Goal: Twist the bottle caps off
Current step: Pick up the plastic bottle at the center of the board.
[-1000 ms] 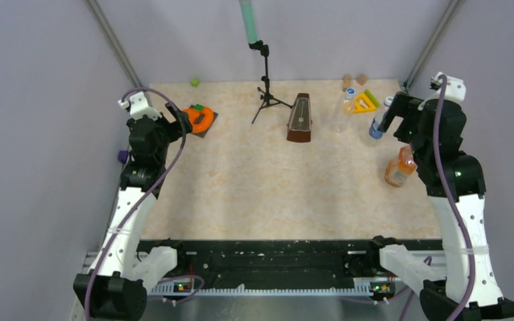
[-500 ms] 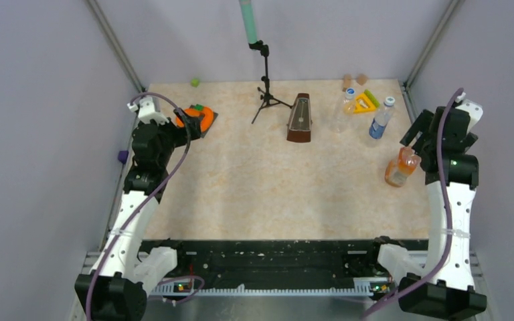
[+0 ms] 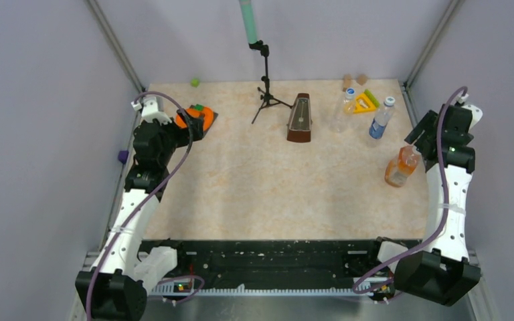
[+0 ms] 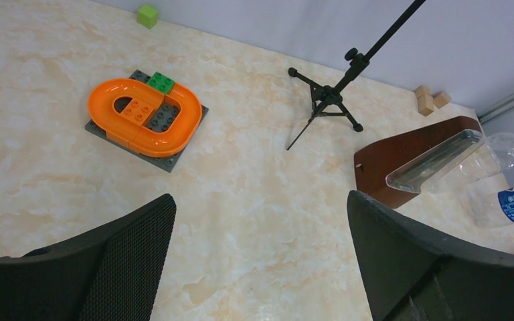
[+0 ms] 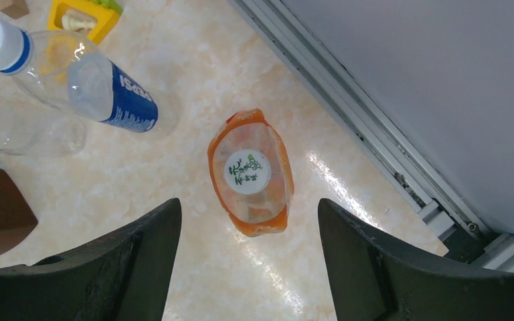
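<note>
- We see our right gripper (image 5: 247,204) spread wide and empty above the orange bottle (image 5: 278,200), white cap (image 5: 247,171) on, at the table's (image 3: 241,194) 3 o'clock.
- Our left gripper (image 4: 260,197) gapes wide, holding nothing.

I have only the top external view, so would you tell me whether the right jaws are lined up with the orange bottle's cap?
Observer: Yes. In the right wrist view the white cap of the orange bottle lies in line with the gap between the open right jaws, ahead of them and touching neither.
Operator: Thank you. Is that cap plain on top?
Observer: No, it carries green print on its top face.
Operator: And what does the left wrist camera show between the left jaws?
Observer: Nothing is held. Only bare table shows between the open left jaws, with the orange track toy farther ahead.
</note>
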Controlling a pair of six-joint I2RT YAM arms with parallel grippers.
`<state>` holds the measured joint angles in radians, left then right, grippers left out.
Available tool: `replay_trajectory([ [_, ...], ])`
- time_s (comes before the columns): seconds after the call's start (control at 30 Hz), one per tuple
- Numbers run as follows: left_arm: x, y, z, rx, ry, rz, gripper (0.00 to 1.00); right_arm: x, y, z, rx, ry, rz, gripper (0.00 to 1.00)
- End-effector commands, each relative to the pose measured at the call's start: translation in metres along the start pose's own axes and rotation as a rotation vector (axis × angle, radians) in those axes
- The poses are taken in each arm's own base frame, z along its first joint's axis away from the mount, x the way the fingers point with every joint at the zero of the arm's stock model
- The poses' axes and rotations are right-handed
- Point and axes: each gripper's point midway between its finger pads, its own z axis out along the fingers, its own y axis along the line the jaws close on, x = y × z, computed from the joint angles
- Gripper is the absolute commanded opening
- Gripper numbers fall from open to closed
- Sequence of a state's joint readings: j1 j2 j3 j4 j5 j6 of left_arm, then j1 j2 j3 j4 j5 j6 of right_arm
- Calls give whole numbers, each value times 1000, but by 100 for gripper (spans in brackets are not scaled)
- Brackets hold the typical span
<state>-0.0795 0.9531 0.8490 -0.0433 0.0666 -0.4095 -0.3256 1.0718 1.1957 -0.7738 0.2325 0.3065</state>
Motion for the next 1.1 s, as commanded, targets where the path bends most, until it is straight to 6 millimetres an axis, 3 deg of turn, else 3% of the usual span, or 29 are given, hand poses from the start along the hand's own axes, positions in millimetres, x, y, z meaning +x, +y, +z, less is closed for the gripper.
replay_trajectory([
  [0.0, -27, -7, 1, 18, -77, 42, 99, -17, -6, 8, 48, -49, -1, 73],
  [0.17, -30, -9, 6, 26, -75, 48, 98, -22, -6, 5, 42, -86, 15, 72],
  [0.33, -33, -15, 10, 47, -65, 33, 98, -17, -10, 10, 60, -68, -8, 81],
  [0.43, -37, -18, 10, 54, -70, 22, 99, -23, -13, 5, 71, -109, 4, 85],
  [0.67, -42, -20, 10, 54, -80, 4, 97, -15, -9, 18, 68, -59, -10, 85],
  [1.07, -39, -18, 13, 48, -59, 21, 93, 0, 5, 42, 13, -29, 10, 76],
])
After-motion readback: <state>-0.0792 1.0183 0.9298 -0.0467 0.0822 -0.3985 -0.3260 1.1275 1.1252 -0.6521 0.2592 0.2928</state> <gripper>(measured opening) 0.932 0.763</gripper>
